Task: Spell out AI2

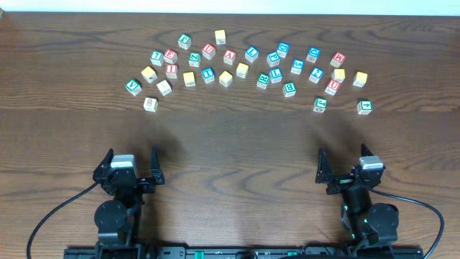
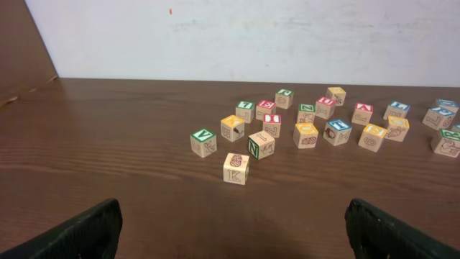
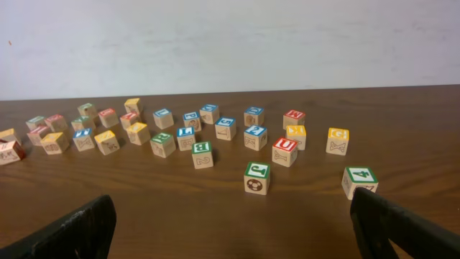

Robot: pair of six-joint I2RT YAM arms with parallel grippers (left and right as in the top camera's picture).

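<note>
Wooden letter cubes lie in a loose arc across the far half of the table. The red A cube sits near the arc's middle. Left of it lies the red I cube. A blue-topped cube on the right side reads like the 2, though its mark is small. My left gripper and right gripper hover open near the front edge, well short of all cubes, with nothing between their fingers.
Nearest the left gripper is a pale cube and a green V cube. Nearest the right gripper stand a green soccer-ball cube and a green 4 cube. Bare wood separates grippers and cubes.
</note>
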